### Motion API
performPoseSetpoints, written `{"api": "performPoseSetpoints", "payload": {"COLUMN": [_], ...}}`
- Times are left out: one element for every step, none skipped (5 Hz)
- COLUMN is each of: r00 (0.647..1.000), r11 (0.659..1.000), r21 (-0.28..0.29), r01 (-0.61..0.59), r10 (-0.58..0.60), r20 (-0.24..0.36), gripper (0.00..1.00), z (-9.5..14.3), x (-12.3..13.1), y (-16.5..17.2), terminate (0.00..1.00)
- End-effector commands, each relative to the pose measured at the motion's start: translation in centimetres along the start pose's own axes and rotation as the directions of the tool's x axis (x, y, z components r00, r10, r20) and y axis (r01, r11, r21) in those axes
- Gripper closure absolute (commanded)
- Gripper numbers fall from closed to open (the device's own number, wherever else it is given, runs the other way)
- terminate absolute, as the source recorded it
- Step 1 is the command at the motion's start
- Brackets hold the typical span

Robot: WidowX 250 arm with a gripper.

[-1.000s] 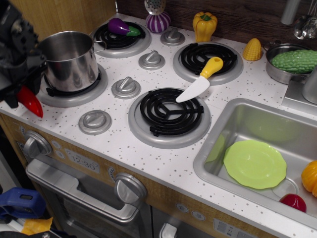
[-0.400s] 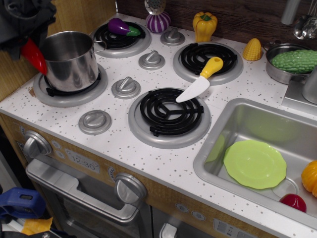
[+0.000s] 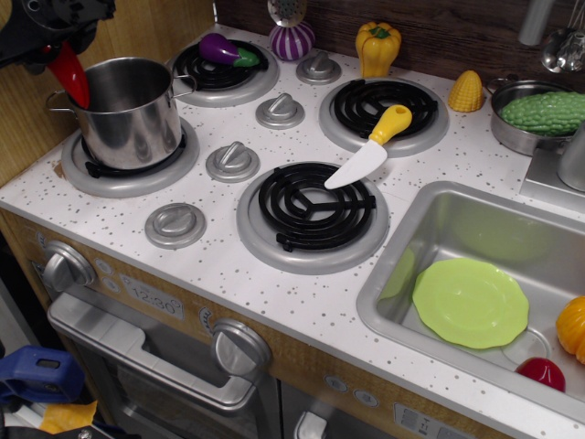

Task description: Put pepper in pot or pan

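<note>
This was a toy play kitchen: a speckled white worktop (image 3: 274,274) carried four black burners (image 3: 316,207) with grey knobs (image 3: 232,160), a sink (image 3: 457,229) sat right of them, and an oven door (image 3: 137,366) hung below.

Gripper (image 3: 57,41) cut off by the top-left corner; its fingers merge into dark blur, their closure unclear. Upper end of the pepper (image 3: 71,75) hidden among them. Orange object (image 3: 572,327) in the sink (image 3: 430,219) cropped at the right edge.
</note>
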State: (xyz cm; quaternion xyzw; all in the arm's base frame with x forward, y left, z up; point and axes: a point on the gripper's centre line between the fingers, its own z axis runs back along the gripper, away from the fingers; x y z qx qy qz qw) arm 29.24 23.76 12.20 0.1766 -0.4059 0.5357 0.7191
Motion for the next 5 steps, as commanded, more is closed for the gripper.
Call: {"api": "performPoseSetpoints", "payload": {"r00": [0.995,0.993,0.993,0.993,0.993], "r11": [0.994,0.990,0.990,0.990,0.990], "r21": [-0.063,-0.091,-0.091,-0.091,-0.091], "r01": [-0.089,-0.109,-0.109,-0.109,-0.109], "r10": [0.091,0.113,0.113,0.113,0.113], "r20": [0.037,0.033,0.033,0.033,0.033], "gripper": [0.00,0.00,0.00,0.00,0.00], "z": [0.12,0.27,0.27,0.27,0.27], "x": [1.61,1.53,1.53,1.53,1.53], "y": [-1.68,-2.20,-2.20,-2.20,-2.20], "terminate": [0.00,0.00,0.00,0.00,1.00]}}
